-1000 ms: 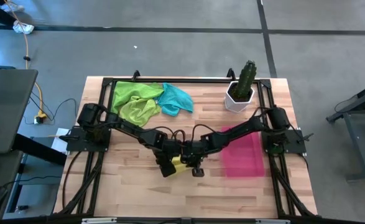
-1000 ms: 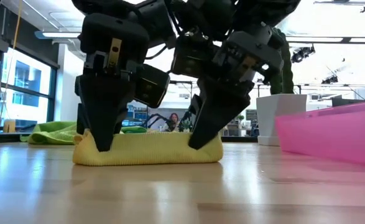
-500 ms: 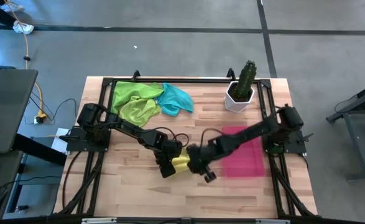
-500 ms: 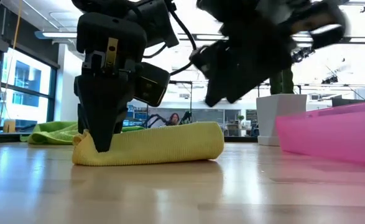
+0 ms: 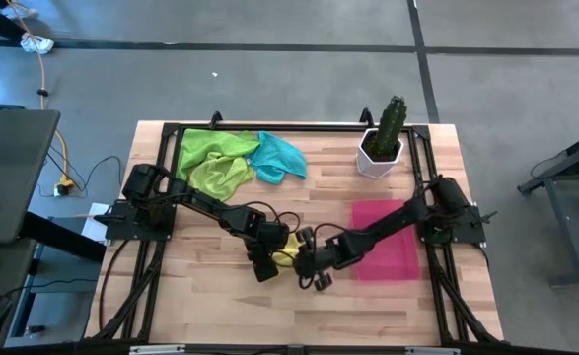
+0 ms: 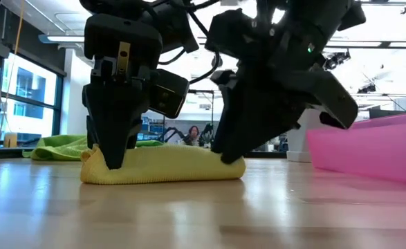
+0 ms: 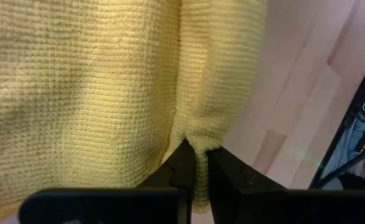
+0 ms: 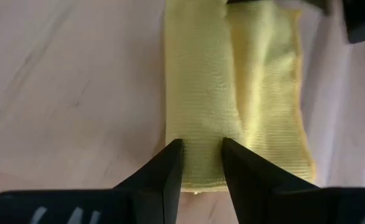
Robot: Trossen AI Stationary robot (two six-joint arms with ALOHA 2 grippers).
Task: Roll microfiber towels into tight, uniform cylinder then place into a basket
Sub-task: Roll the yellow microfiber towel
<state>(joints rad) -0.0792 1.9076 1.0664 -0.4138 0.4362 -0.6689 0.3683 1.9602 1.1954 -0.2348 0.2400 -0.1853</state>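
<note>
A grey concrete floor (image 5: 269, 79) filled the upper part of the high view, crossed by dark seam lines. At the left edge stood a dark desk (image 5: 8, 177) (an orange cable (image 5: 44, 74) trailed above it). Tall windows (image 6: 23, 97) lit the low view's left side.

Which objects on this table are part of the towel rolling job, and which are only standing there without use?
Part of the job:
- folded yellow microfiber towel, with left gripper shut on one end and right gripper astride the other
- two lime green cloths
- teal cloth
- shallow pink-red plastic basket

Only standing there:
- white pot with green cactus
</note>
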